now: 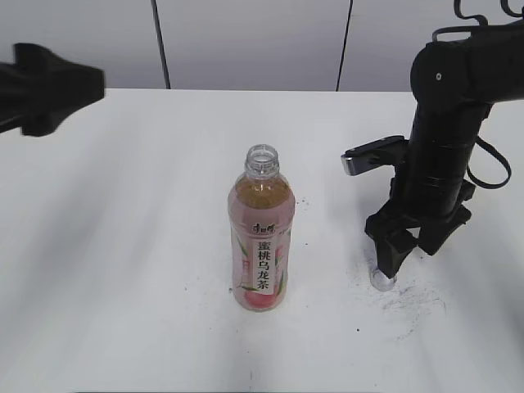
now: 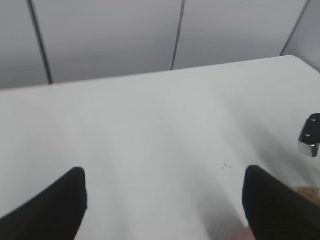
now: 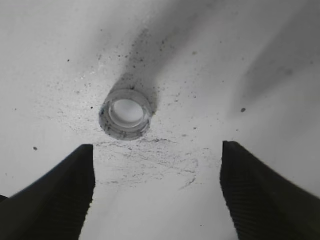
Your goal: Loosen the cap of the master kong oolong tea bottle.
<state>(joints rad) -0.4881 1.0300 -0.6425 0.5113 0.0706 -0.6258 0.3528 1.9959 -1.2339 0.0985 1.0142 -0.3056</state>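
The master kong oolong tea bottle (image 1: 261, 237) stands upright mid-table with its neck open and no cap on it. The white cap (image 1: 383, 280) lies on the table to the right; in the right wrist view it (image 3: 125, 113) rests hollow side up just beyond the fingertips. My right gripper (image 1: 403, 260) points down right over the cap, open and empty (image 3: 157, 192). My left gripper (image 1: 57, 86) is raised at the far left, away from the bottle, open and empty (image 2: 165, 205).
The white table (image 1: 123, 246) has dark scuff marks around the cap (image 3: 165, 165). A grey panelled wall (image 1: 246, 41) runs behind the table. A part of the right arm (image 2: 310, 136) shows at the right edge of the left wrist view.
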